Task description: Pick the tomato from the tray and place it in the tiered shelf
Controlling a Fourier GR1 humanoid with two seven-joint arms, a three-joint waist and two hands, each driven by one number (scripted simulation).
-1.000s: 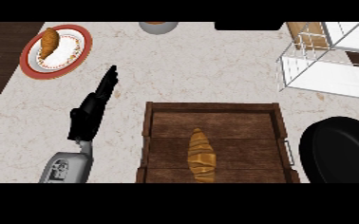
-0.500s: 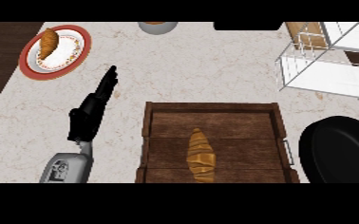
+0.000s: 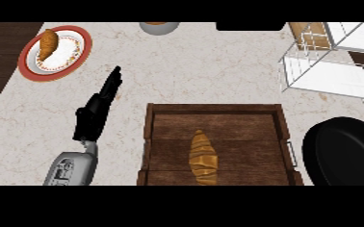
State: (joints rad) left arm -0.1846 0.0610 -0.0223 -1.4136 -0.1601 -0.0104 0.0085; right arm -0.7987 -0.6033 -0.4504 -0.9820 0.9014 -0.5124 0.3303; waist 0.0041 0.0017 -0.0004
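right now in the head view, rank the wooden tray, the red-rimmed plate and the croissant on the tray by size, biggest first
1. wooden tray
2. red-rimmed plate
3. croissant on the tray

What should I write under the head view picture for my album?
A croissant lies in the wooden tray; the open left hand rests beside it.

No legible text — no labels, brands, numbers anywhere.

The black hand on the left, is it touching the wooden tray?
Apart. In the head view a strip of bare counter shows between the left hand, fingers straight, and the wooden tray, which holds a croissant.
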